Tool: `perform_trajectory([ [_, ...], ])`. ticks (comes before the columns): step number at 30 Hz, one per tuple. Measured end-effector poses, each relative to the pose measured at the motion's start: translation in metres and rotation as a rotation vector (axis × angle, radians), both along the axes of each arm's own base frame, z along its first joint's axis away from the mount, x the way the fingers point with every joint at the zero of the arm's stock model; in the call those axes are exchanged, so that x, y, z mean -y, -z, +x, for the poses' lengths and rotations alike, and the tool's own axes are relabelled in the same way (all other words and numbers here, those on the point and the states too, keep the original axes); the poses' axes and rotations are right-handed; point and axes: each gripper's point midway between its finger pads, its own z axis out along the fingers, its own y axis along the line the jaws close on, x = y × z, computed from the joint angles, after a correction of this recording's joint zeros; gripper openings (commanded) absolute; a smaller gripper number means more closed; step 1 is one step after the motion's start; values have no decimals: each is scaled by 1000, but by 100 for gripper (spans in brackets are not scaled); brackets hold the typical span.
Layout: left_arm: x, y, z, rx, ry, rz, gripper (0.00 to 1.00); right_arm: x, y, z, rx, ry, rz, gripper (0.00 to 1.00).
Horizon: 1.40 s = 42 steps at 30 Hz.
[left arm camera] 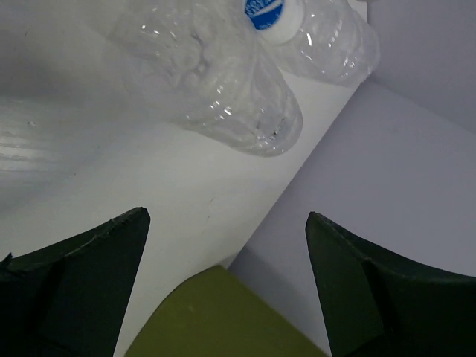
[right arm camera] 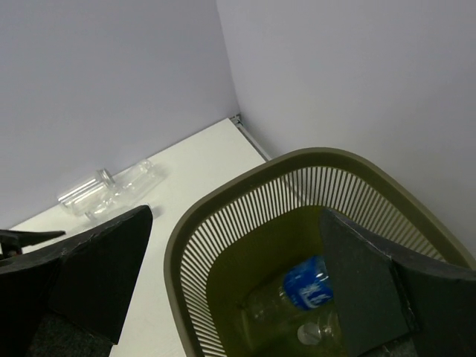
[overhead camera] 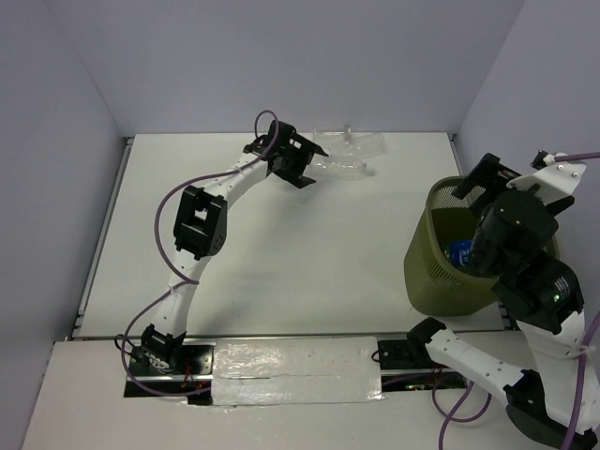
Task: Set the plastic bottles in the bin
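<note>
Three clear bottles (overhead camera: 349, 155) lie on the surface (overhead camera: 281, 272) by the far wall, just ahead of the left hand (left arm camera: 227, 223) — wide open, empty. A blue-labelled bottle (right arm camera: 305, 290) lies in the bin (right arm camera: 186, 245); the right hand (right arm camera: 236, 214) gapes empty above it — probably half done.

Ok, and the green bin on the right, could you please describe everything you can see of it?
The bin is an olive-green wastebasket, plastic by its look, with a rounded-square rim and walls of thin vertical slats that taper downward. It stands on the white table near its right edge. On its bottom lies a blue-labelled bottle, and a second clear bottle seems to lie beside it. The right gripper hangs open over its mouth and does not appear to touch it.
</note>
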Motion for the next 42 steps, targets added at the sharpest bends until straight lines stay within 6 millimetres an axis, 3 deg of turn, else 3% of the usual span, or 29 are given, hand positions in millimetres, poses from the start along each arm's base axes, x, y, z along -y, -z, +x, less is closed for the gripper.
perform_trajectory([
  [4, 7, 17, 8, -79, -80, -59, 99, 4, -5, -6, 22, 5, 13, 100],
  [10, 16, 19, 26, -100, -168, -133, 99, 3, -5, -5, 20, 2, 13, 100],
  [22, 14, 20, 42, -80, -271, -130, 99, 3, -2, -5, 10, -1, 12, 100],
  [32, 8, 38, 48, -79, -312, -93, 99, 1, 0, -2, -5, -3, 5, 100],
  [39, 8, 52, 44, -86, -317, -71, 75, -4, 3, 3, -16, -12, 3, 100],
  [42, 10, 60, 43, -90, -318, -81, 71, -5, 3, 4, -18, -16, 5, 100],
])
